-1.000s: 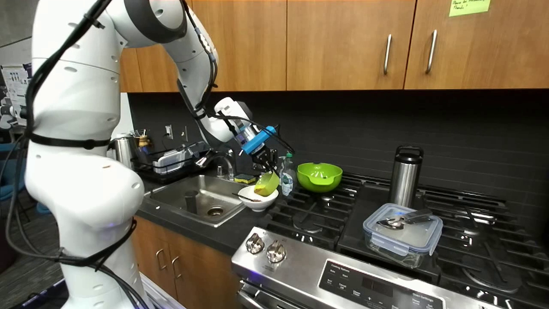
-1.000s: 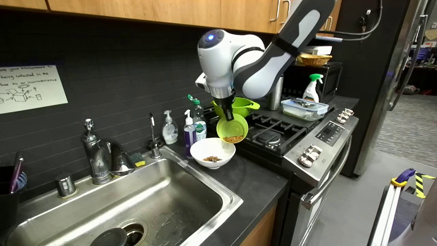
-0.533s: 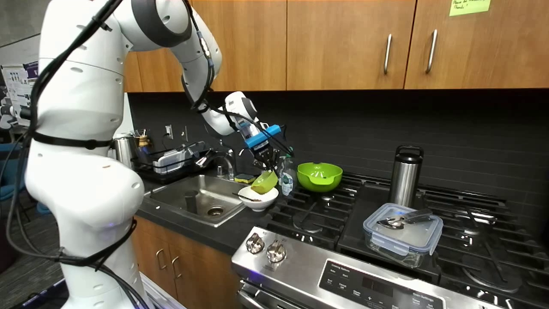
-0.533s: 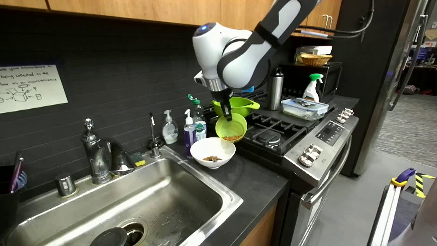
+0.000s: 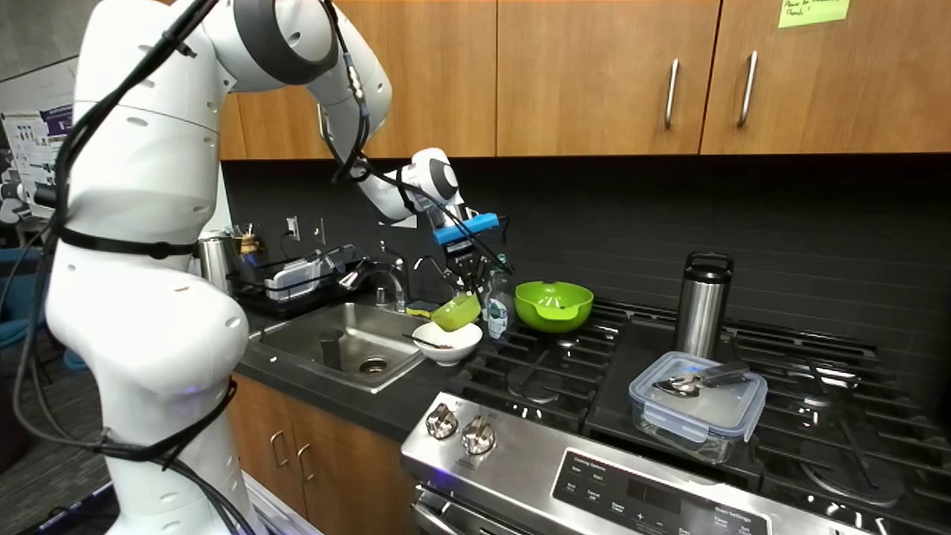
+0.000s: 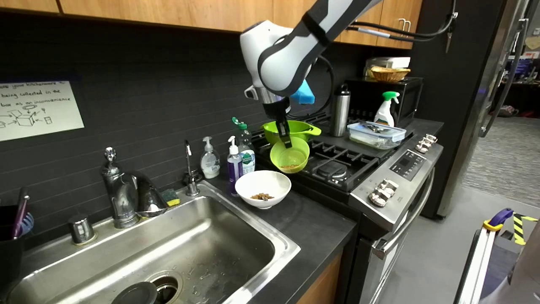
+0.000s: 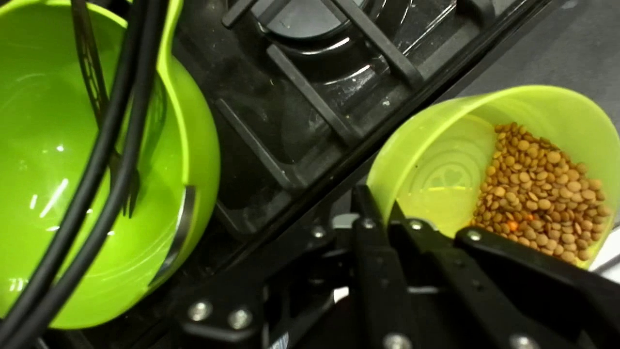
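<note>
Lime-green cup (image 7: 448, 167) is clamped in the claw (image 7: 380, 206) near the white bowl (image 6: 265, 183). Brown heap (image 6: 262, 196) is seen in there, loads of lentils (image 7: 542, 194) left cupped.

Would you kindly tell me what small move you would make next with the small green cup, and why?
I would probably turn the pincer slightly to bring the small green cup closer to level before carrying it elsewhere. It hangs tilted near the white bowl, with lentils heaped against one side, so moving it this way might spill some.
</note>
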Robot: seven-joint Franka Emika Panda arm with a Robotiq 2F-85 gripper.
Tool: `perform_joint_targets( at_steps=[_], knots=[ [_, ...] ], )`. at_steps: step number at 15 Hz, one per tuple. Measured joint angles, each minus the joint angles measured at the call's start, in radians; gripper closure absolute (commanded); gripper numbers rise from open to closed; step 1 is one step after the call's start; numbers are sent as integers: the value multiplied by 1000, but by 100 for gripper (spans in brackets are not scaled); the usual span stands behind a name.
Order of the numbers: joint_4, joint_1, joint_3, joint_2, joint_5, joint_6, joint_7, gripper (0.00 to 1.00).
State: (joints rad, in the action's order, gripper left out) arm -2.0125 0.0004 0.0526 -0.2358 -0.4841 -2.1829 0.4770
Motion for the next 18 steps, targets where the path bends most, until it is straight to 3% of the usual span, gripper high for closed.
perform_joint_targets(
  at_steps=[11, 18],
  knots=[
    [81, -61, -20, -17, 161, 174, 209, 99],
    [91, -100, -51, -12, 181, 233, 308, 99]
  ],
)
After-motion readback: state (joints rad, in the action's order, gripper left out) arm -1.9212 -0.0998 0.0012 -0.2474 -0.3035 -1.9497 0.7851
